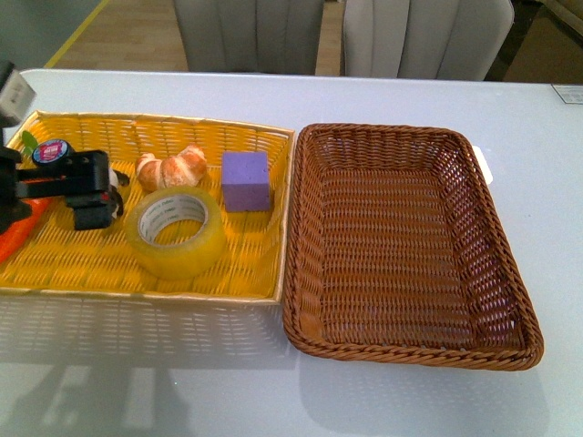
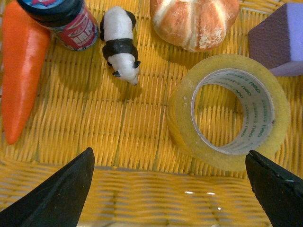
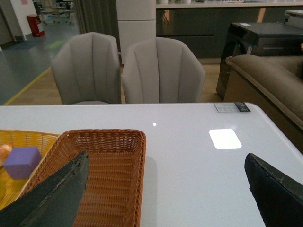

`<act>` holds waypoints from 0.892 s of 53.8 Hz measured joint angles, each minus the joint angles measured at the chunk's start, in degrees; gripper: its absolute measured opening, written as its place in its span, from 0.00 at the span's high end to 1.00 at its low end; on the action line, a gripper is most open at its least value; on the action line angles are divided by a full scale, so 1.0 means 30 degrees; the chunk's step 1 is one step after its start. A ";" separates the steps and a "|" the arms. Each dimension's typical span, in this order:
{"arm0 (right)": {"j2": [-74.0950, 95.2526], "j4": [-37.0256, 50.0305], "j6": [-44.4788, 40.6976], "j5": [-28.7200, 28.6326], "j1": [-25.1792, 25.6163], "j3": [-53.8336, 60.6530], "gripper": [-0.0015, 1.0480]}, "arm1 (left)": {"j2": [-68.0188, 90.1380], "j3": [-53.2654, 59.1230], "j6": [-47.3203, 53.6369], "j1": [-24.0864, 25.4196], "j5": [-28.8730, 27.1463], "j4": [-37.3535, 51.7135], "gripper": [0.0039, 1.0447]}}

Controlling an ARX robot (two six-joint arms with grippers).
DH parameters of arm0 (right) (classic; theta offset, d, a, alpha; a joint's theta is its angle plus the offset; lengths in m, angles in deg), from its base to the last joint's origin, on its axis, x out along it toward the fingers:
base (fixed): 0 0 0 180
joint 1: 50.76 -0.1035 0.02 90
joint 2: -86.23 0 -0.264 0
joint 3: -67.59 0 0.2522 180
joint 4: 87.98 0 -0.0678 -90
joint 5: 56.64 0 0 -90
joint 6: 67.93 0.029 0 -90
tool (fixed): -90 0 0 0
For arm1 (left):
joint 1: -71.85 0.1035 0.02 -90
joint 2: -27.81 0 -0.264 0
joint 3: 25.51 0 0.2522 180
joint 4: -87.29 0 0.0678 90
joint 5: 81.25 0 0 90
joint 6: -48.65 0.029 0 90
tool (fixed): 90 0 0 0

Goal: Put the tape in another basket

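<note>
The tape (image 1: pixel 182 255) lay flat on its side in the yellow basket (image 1: pixel 284 218), hole facing up, toward the near rim and touching none of its neighbours. That pose suited a pick from above, I judged: one jaw finger could drop into the white core and the other outside the wall, or both could straddle the whole roll. Just behind it sat a purple cube (image 1: pixel 246 180) and a croissant (image 1: pixel 173 168), close enough that a wide straddling grasp risked nudging them.

The left jaws were spread wide and held nothing. In the left wrist view they hung above the basket's near edge, with the roll lying toward one finger rather than centred between the two, so the approach looked unfinished and called for a sideways correction before any descent. Beyond the roll in that view lay a small panda figure (image 2: pixel 120 45), a carrot (image 2: pixel 21 71) and a bottle with a pink label (image 2: pixel 66 21), all apart from the tape.

The brown basket (image 1: pixel 401 246), the destination, stood right beside the yellow one on the white tabletop (image 1: pixel 410 91), rims nearly touching, and held nothing. The short hop probably explained why the left arm alone was working. The right jaws, also spread and holding nothing, hovered above that basket's corner and the bare tabletop, out of the way.
</note>
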State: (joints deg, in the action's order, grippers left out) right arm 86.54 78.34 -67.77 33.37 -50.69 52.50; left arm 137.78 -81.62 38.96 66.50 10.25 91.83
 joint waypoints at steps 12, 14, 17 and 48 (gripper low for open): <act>0.0000 0.0000 0.0000 0.0000 0.0000 0.0000 0.09 | 0.3614 -0.2856 0.0080 -0.0313 -0.0583 -0.0211 0.08; 0.0000 0.0000 0.0000 0.0000 0.0000 0.0000 0.09 | 0.3978 -0.3177 0.0160 -0.0306 -0.0656 -0.0357 0.08; 0.0000 0.0000 0.0000 0.0000 0.0000 0.0000 0.09 | 0.4583 -0.3679 0.0291 -0.0270 -0.0816 -0.0488 0.08; 0.0000 0.0000 0.0000 0.0000 0.0000 0.0000 0.09 | 0.8109 -0.7475 0.0364 -0.0175 -0.1071 -0.1647 0.08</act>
State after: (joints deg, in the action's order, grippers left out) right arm 86.54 78.34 -67.77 33.37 -50.69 52.50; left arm 162.11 -104.05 40.05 65.98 7.04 86.89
